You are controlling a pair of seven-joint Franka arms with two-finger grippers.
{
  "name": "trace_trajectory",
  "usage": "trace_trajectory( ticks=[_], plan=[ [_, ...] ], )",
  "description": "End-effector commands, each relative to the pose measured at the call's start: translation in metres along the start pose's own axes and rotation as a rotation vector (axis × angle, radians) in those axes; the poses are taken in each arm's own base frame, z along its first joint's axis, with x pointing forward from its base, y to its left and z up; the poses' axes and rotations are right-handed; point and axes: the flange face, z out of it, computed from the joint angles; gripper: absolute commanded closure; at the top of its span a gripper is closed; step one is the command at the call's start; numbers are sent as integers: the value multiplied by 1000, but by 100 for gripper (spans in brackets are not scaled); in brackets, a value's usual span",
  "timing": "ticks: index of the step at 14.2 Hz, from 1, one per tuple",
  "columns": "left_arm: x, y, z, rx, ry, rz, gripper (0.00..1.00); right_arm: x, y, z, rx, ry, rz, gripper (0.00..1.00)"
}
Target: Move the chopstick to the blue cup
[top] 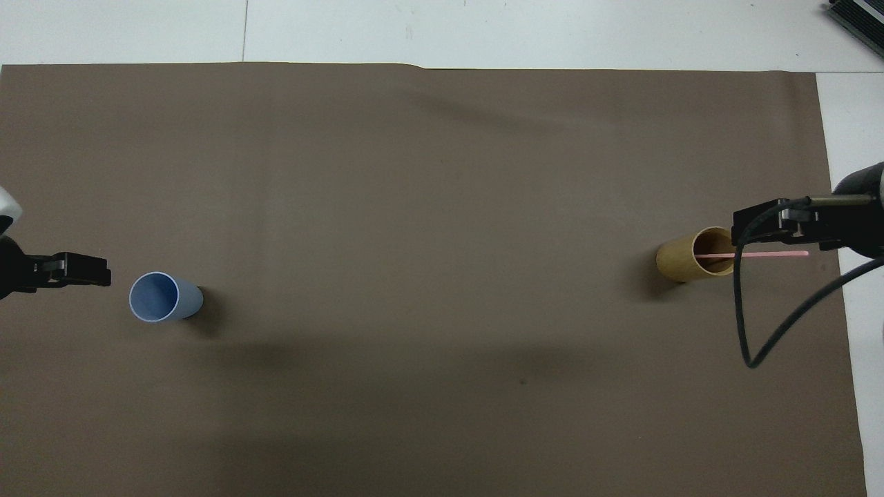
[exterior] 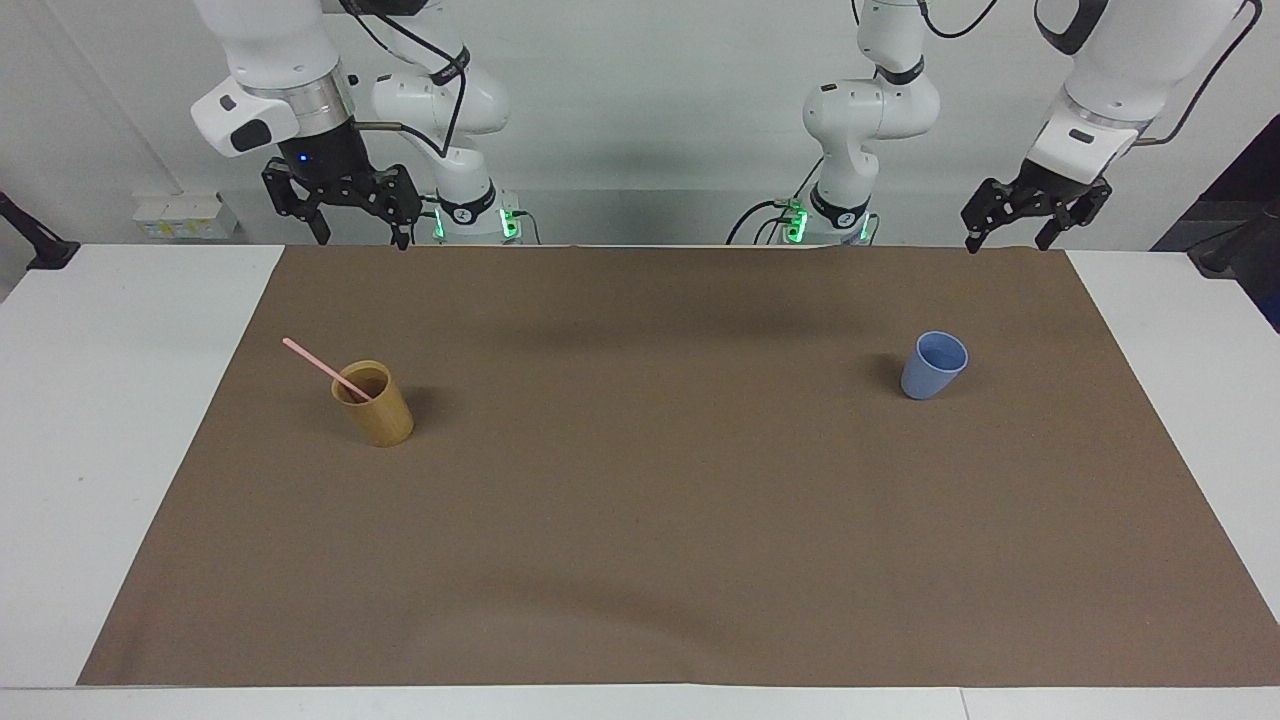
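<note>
A pale pink chopstick (exterior: 320, 365) leans in a tan-yellow cup (exterior: 378, 412) toward the right arm's end of the table, its upper end sticking out over the rim. They also show in the overhead view: the chopstick (top: 773, 254) and the tan cup (top: 677, 261). The light-blue cup (exterior: 932, 368) stands upright and empty toward the left arm's end; it also shows in the overhead view (top: 162, 298). My right gripper (exterior: 360, 240) hangs open and empty high in the air, over the chopstick's outer end (top: 756, 224). My left gripper (exterior: 1005, 243) hangs open and empty, up beside the blue cup (top: 97, 270).
A brown mat (exterior: 640, 520) covers most of the white table (exterior: 90, 420). The two cups stand far apart on it. A black cable (top: 739, 324) loops down from the right arm.
</note>
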Motion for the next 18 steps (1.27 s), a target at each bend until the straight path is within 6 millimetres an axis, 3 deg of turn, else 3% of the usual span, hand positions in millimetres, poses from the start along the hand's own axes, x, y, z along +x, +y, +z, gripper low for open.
trace_trajectory(
  ticks=[1,6,10,12,14,15,17,18],
  plan=[
    [-5,-24,51,12,24,40,0,-7,3,1,8,-4,-11,0],
    [2,-22,103,6,-8,69,0,-7,3,1,7,-5,-13,0],
    [-3,-19,112,4,-17,117,0,-7,2,1,9,-5,-13,0],
    [-6,-20,114,2,-29,128,35,-7,3,1,7,-5,-13,0],
    [-6,-18,114,2,-31,131,60,-7,2,1,9,-5,-13,0],
    [-7,-18,115,2,-34,132,79,-7,3,1,7,-5,-11,0],
    [-6,-17,114,2,-31,134,100,-7,3,1,9,-5,-13,0],
    [-6,-16,115,2,-34,134,100,-7,3,1,8,-4,-11,0]
  ],
)
